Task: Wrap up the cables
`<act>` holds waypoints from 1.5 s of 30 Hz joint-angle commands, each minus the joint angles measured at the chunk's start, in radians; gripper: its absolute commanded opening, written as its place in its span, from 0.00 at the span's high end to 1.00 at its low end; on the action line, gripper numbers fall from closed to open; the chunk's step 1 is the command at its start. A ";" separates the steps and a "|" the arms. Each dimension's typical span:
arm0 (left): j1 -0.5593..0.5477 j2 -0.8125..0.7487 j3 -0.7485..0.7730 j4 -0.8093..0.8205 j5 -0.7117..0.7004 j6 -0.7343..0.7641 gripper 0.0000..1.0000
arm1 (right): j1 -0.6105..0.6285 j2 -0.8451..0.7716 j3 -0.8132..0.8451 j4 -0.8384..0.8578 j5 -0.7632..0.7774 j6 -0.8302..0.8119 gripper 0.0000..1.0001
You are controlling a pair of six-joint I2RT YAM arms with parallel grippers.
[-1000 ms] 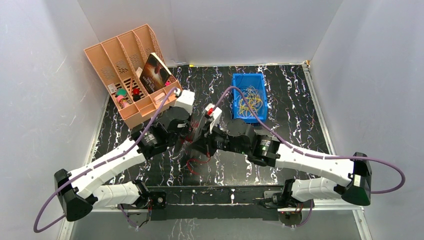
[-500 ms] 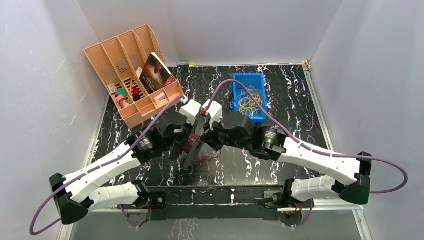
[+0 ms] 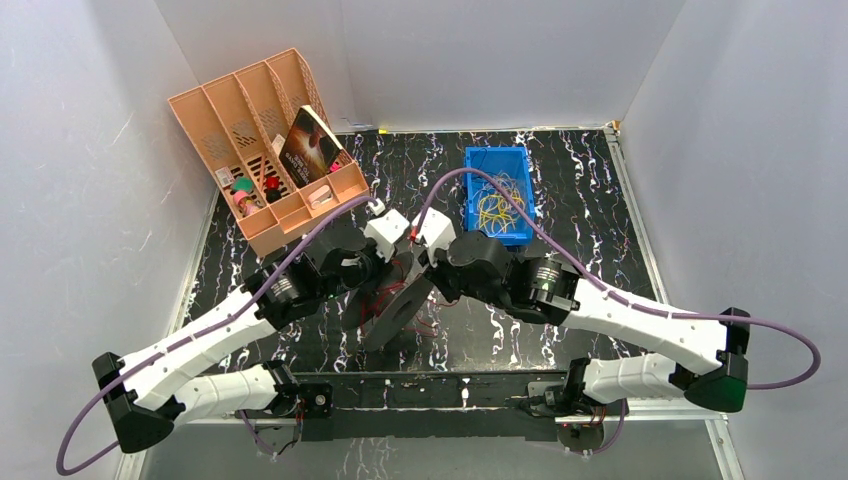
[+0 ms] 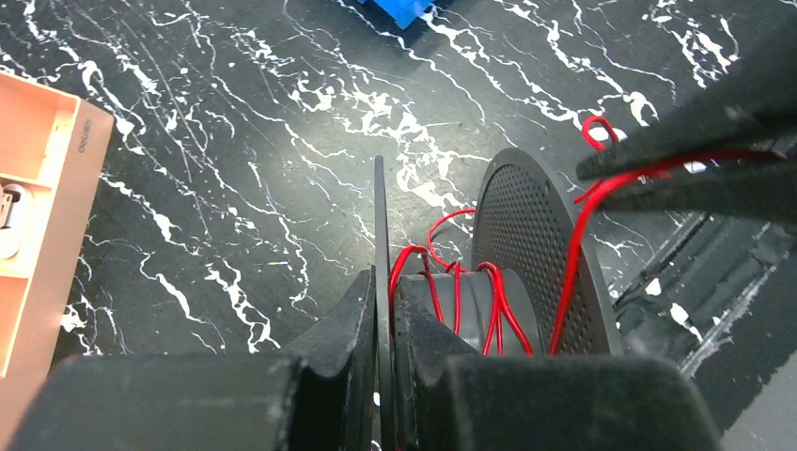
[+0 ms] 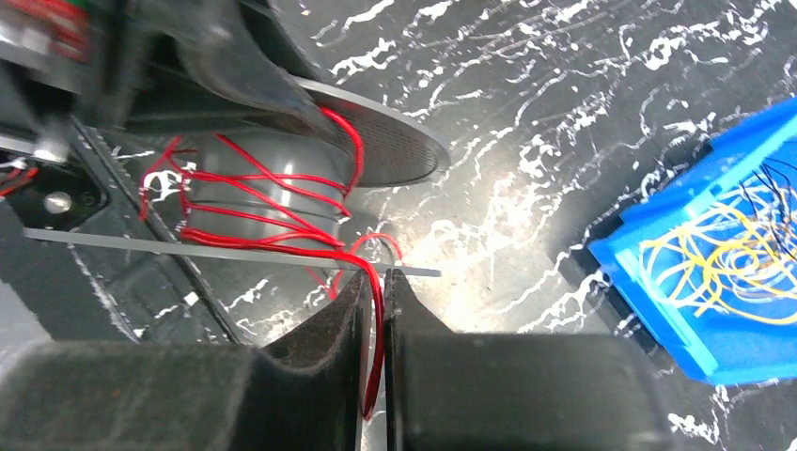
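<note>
A black spool (image 3: 398,312) with two flat discs and a grey core (image 4: 470,305) is held above the table's middle front. Thin red cables (image 4: 493,301) run in loose turns round the core (image 5: 254,202). My left gripper (image 4: 383,301) is shut on the spool's left disc (image 4: 380,216), one finger on each side. My right gripper (image 5: 376,282) is shut on a red cable strand (image 5: 374,310) that runs from the spool over its disc edge. In the top view both grippers (image 3: 400,265) (image 3: 432,272) meet over the spool.
A blue bin (image 3: 498,195) of thin yellow wires stands at the back right, also in the right wrist view (image 5: 714,235). A peach desk organizer (image 3: 265,145) with a book and small items stands at the back left. Purple arm cords arch over the middle.
Both grippers with the spool have shifted a little toward the right. The spool has tipped so its disc face shows more. The loose red cable on the table has shortened.
</note>
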 commanded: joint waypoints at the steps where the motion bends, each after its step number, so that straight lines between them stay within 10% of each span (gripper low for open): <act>1: -0.003 -0.037 0.051 -0.105 0.099 0.041 1.00 | -0.011 -0.072 -0.034 0.057 0.188 -0.031 0.83; 13: -0.003 -0.089 0.160 -0.114 0.283 0.022 1.00 | -0.048 -0.166 -0.368 0.313 0.175 0.146 0.74; 45: -0.002 -0.070 0.353 -0.082 0.123 -0.022 1.00 | -0.146 -0.330 -0.753 0.517 -0.068 0.589 0.44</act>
